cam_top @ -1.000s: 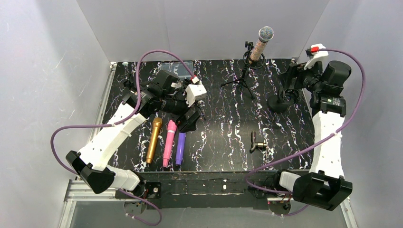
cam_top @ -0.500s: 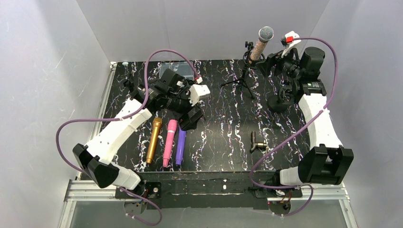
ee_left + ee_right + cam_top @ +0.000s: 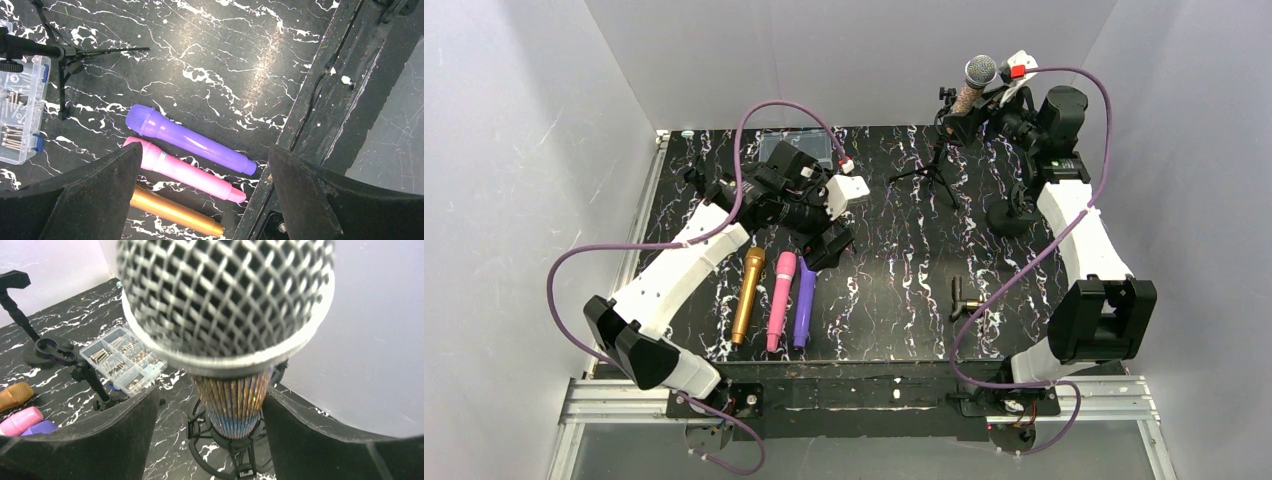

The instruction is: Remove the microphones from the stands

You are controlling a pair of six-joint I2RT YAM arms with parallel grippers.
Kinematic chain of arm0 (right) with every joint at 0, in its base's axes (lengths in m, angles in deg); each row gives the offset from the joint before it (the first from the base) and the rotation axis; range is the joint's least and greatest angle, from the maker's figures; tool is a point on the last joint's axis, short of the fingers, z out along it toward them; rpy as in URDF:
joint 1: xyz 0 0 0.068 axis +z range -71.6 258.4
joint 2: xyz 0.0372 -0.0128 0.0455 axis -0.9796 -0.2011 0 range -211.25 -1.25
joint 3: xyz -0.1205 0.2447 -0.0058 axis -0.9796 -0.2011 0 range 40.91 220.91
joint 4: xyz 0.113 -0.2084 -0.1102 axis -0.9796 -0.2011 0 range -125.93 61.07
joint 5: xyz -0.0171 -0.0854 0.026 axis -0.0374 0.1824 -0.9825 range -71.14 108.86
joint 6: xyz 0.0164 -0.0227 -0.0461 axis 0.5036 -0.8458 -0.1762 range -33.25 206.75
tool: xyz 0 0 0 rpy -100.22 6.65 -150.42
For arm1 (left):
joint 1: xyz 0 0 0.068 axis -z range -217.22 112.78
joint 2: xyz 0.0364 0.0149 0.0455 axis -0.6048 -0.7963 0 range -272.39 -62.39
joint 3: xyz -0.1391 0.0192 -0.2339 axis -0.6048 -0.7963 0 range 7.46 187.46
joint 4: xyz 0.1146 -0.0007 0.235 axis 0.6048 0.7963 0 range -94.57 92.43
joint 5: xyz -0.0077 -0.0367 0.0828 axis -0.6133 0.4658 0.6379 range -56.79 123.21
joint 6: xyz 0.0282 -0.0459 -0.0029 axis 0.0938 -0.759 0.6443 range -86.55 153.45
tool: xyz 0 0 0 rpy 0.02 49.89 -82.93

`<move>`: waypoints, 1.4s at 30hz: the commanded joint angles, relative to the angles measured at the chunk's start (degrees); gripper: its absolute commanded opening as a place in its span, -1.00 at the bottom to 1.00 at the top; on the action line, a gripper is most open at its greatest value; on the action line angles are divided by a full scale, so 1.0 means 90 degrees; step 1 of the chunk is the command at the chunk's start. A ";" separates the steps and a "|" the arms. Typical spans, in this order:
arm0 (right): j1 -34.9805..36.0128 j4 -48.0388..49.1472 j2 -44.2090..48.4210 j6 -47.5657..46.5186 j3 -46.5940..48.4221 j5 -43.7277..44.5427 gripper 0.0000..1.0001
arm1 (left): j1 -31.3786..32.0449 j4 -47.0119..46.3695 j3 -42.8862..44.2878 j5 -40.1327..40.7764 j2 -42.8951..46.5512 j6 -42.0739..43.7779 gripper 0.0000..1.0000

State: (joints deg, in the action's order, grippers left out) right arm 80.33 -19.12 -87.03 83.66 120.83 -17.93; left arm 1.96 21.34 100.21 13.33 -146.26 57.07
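Microphone (image 3: 225,305): domed wire mesh, ribbed iridescent barrel.

Black table (image 3: 894,270) with white marble veining is filling the middle and shining faintly under even, soft light. Plain white panels are boxing it in: back wall (image 3: 824,60), left wall (image 3: 514,200), right wall (image 3: 1204,220), all scuffed with fine scratches. A black strip (image 3: 864,385) is running along the near edge, with an aluminium rail (image 3: 589,405) sitting just beside it and a grey surface (image 3: 874,460) showing below.
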 commanded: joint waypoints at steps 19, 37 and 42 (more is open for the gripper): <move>0.0039 0.0866 -0.0794 0.0294 0.0801 -0.0242 0.02 | -0.0007 0.0455 0.0284 -0.0047 -0.0342 0.0085 0.97; 0.0033 0.0468 -0.0391 0.0294 0.0817 -0.0463 -0.97 | -0.0007 0.0458 0.0154 0.0019 -0.0180 0.0154 0.96; 0.0036 0.0316 0.0043 0.0198 0.0487 -0.0581 -0.97 | -0.0007 0.0451 0.0169 -0.0002 -0.0158 0.0161 0.97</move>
State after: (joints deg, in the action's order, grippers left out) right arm 80.55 -17.53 -93.09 85.17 125.38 -20.54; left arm 1.96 21.45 101.28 13.83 -149.28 57.73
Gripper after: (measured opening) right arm 0.499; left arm 0.982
